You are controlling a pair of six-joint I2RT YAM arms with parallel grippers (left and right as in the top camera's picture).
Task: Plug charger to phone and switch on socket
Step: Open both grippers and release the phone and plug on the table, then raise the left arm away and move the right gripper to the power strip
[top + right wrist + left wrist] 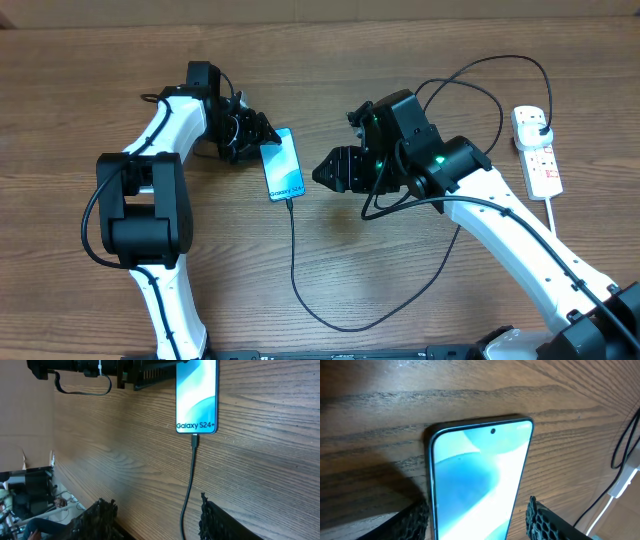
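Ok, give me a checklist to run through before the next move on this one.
1. charger connector seated in the phone: ok.
2. charger plug in the socket: ok, as far as the overhead view shows.
3. socket switch on: cannot tell, too small to read.
4. right tool open and empty: ok.
5. left tool clear of the phone: not ok, its fingers straddle the phone's top end.
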